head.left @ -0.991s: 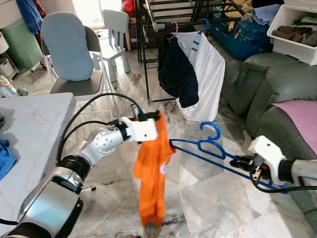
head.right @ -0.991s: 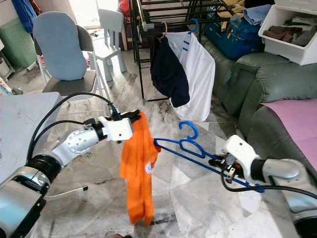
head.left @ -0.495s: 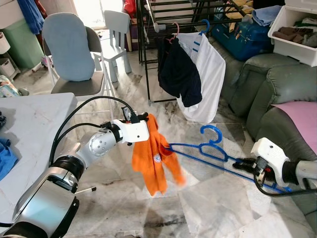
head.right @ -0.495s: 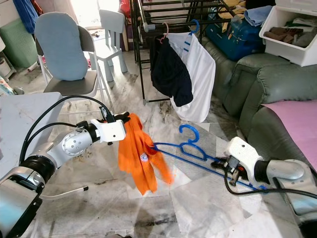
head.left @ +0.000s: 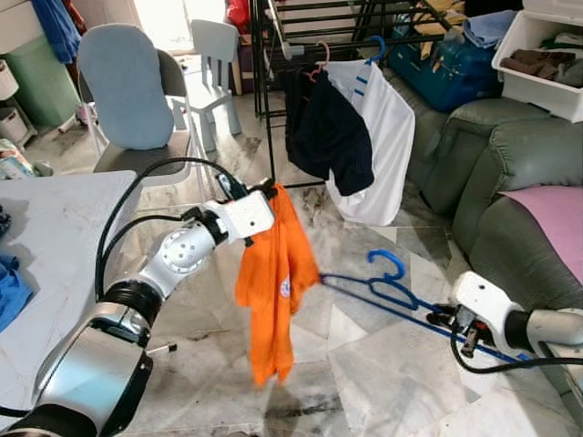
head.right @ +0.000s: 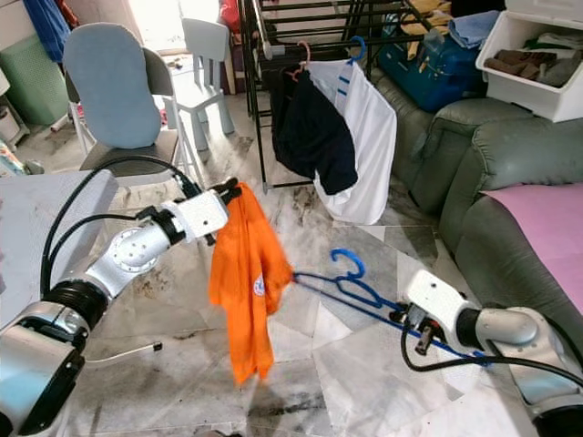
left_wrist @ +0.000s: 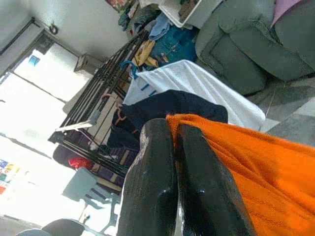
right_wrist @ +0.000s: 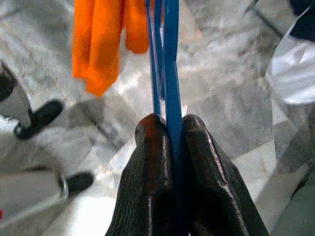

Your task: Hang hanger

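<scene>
We see the two black fingers (left_wrist: 197,196) of the left gripper (head.left: 270,193) pressed together on the top edge of an orange knitted garment (head.left: 273,282), which hangs down freely from them above the marble floor (head.left: 364,382). The fingers (right_wrist: 147,191) of the right gripper (head.left: 441,316) are clenched on a thin blue plastic hanger (head.left: 387,289), with its bar running straight between them. The hanger is held upright in the air at about table height; its far end touches the orange garment and its hook points up. The left arm reaches forward from beside the grey counter (head.left: 55,237), and the right arm comes in next to the grey-green sofa (head.left: 510,182). Behind both grippers stands a black metal drying rack (head.left: 301,36). On it hang a dark navy garment (head.left: 328,137) and a white shirt (head.left: 383,127), each on its own hanger. To the left of the rack we see a chair with a light blue cushion (head.left: 127,91).
</scene>
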Tool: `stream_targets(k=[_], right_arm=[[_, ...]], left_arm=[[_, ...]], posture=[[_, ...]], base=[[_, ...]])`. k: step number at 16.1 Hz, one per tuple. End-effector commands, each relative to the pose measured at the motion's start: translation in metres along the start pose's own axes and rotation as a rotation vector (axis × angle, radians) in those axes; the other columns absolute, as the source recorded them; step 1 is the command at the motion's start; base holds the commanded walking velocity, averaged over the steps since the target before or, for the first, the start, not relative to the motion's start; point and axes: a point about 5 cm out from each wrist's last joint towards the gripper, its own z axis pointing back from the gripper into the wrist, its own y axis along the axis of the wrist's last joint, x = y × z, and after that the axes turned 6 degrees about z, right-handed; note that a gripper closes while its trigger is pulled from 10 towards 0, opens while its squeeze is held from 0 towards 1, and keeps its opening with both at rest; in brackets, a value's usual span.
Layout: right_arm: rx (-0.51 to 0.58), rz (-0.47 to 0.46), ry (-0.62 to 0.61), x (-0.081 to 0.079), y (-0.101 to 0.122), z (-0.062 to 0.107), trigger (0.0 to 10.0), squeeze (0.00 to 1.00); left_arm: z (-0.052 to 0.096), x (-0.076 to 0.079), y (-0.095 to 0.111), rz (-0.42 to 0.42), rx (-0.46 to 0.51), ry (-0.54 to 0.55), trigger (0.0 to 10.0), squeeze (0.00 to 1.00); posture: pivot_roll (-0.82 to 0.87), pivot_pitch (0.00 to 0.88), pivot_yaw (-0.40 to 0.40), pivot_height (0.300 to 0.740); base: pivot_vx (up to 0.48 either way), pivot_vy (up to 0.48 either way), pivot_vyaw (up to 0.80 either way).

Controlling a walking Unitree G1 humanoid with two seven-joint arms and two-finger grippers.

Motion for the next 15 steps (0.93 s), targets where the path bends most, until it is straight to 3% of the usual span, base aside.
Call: stream_targets(k=[1,4,7,12,15], right_arm=[[0.047,0.0,-0.027,0.004,0.009,0.001,10.0,0.0],[0.127,0.04,-0.096,0.016,0.023,0.004,10.0,0.0],[0.194,0.019,-0.224,0.035,0.033,0.009,10.0,0.0],[0.207,0.003,-0.044,0.016,0.034,0.009,10.0,0.0],[0.146,0.035,-0.048,0.021,0.027,0.02,10.0,0.0]], left_arm=[[-0.005,-0.01,0.008,-0.004,0.027,0.019,10.0,0.0],[-0.005,0.009,0.0,-0.041,-0.025,-0.056,10.0,0.0],[-0.004,0.011,-0.007,-0.036,-0.085,-0.06,10.0,0.0],[-0.009,0.011,-0.006,-0.045,-0.1,-0.047,10.0,0.0],[-0.008,0.01,-0.009,-0.05,-0.137,-0.05,10.0,0.0]], posture=[[-0.2,0.0,0.056,0.74],[-0.2,0.0,0.059,0.74],[-0.21,0.0,0.06,0.74],[-0.21,0.0,0.059,0.74],[-0.21,0.0,0.06,0.74]], base=[[0.0,0.0,0.0],[0.0,0.0,0.0],[0.0,0.0,0.0],[0.0,0.0,0.0],[0.0,0.0,0.0]])
